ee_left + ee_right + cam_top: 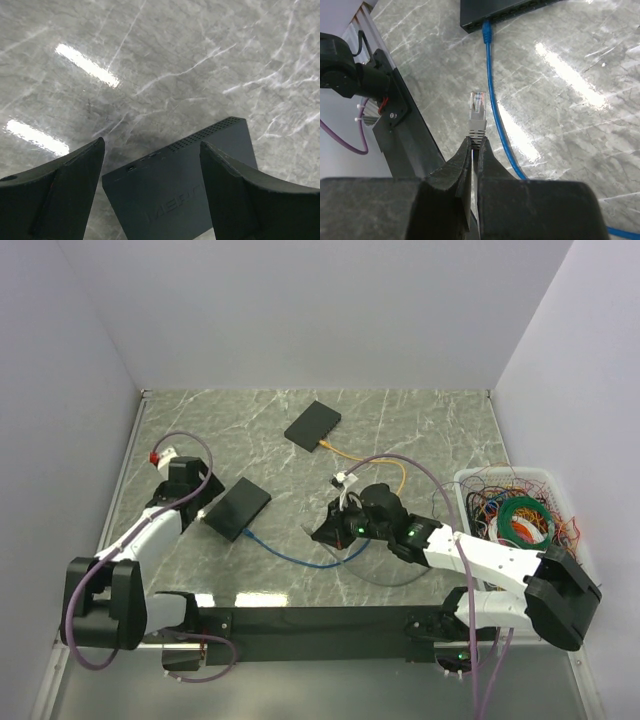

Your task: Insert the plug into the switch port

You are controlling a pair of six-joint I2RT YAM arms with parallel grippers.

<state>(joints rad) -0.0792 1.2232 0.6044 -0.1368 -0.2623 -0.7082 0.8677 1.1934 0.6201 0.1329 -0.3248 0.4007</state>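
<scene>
A black switch [238,508] lies flat at the left of the table, with a blue cable [290,555] plugged into its near edge. My left gripper [203,502] is open at the switch's left end; in the left wrist view its right finger is over the switch [185,195], gripper [151,143]. My right gripper [328,527] is shut on the boot of a grey plug with a clear tip [477,112], held above the table and pointing towards the switch [495,12]. The gripper [475,141] is some way short of it. The blue cable [495,120] runs beside the plug.
A second black box [313,425] with a yellow cable [375,462] lies at the back centre. A white bin [462,483] full of tangled wires stands at the right. A black rail [320,620] runs along the near edge. Grey walls enclose the marble table [420,430].
</scene>
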